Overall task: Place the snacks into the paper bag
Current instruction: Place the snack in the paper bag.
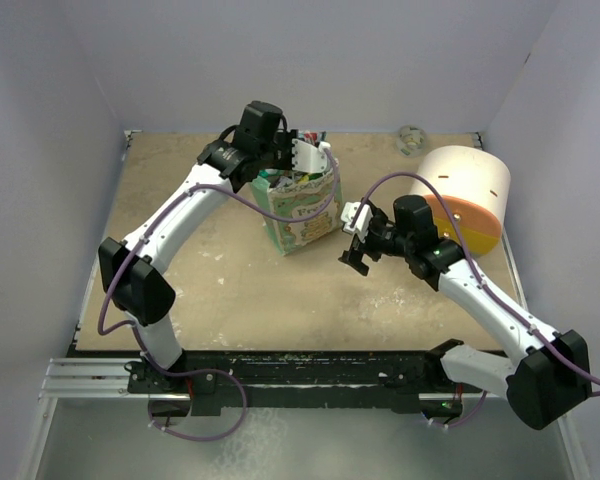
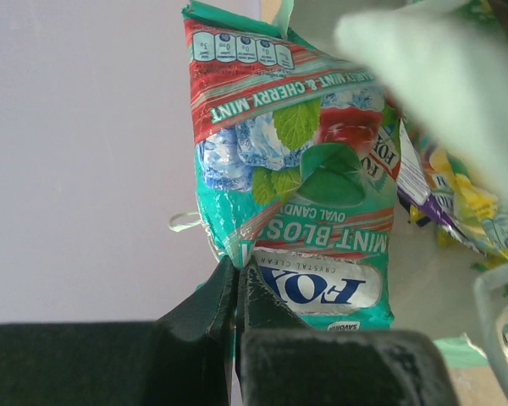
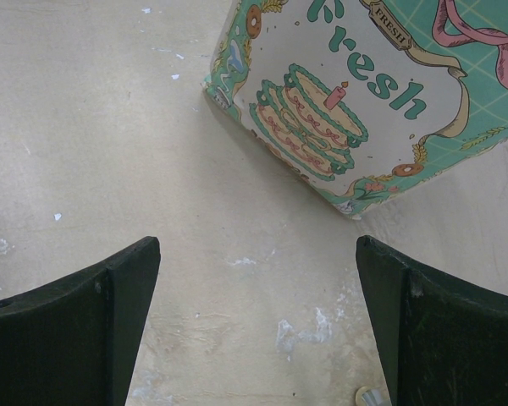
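left gripper fingers pressed together, pinching the bottom edge of the teal-and-red mint packet at its left corner. the packet stands straight up from the fingers in the left wrist view: long axis along the gripper's reach, print upside down, brand oval at the pinched end, nutrition strip at the far end. yellow and purple packets sit just right of it, partly behind a blurred pale shape.

from the top view the left gripper is over the far rim of the paper bag. the bag stands mouth up mid-table, with the cake panel facing the near right side. packet colours show in its mouth.

right gripper jaws spread wide, holding nothing, well above bare table, just beside the bag's near right corner, not touching.

tan, scuffed tabletop with white flecks. cream-and-orange cylinder at the right, apart from the bag. plain pale grey-lavender walls on three sides.
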Controlling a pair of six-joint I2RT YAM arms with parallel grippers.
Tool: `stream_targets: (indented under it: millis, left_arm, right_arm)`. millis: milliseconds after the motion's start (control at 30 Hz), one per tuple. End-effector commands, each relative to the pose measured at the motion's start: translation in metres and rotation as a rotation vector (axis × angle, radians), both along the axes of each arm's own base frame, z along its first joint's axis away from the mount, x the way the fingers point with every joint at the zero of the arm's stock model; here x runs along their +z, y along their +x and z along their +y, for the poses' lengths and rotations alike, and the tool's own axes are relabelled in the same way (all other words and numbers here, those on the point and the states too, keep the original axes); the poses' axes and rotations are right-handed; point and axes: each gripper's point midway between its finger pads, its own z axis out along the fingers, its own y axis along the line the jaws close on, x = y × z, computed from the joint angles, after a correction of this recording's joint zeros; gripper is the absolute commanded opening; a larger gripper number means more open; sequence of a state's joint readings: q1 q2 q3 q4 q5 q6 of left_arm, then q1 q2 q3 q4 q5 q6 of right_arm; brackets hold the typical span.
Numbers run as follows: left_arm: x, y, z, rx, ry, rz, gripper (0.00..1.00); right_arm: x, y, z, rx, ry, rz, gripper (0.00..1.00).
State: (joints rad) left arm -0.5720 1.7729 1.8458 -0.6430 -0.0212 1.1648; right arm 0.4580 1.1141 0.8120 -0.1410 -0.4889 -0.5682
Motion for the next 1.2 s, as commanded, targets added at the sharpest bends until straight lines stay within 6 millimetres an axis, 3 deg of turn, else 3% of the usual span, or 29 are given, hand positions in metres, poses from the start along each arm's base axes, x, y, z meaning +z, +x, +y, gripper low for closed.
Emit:
stream_targets:
  millis: [0, 167, 533, 833, 1167]
  left_arm:
    - [0.039, 0.002, -0.01, -0.003, -0.142, -0.099, 0.0]
    - [0.037, -0.001, -0.015, -0.018, -0.167, -0.079, 0.0]
    - [-0.015, -0.026, 0.007, 0.108, -0.149, 0.126, 0.0]
    - [-0.031, -0.048, -0.011, 0.039, -0.217, 0.268, 0.0]
    - [-0.071, -0.067, -0.02, 0.056, -0.17, 0.547, 0.06]
  right_arm:
    - [0.016, 0.003, 0.003, 0.006, 0.038, -0.051, 1.0]
    - [0.015, 0.004, 0.002, 0.003, 0.033, -0.05, 1.0]
    - [0.015, 0.004, 0.002, 0.005, 0.035, -0.053, 1.0]
    - [0.017, 0.004, 0.002, 0.003, 0.037, -0.055, 1.0]
    - [0.015, 0.004, 0.002, 0.002, 0.037, -0.05, 1.0]
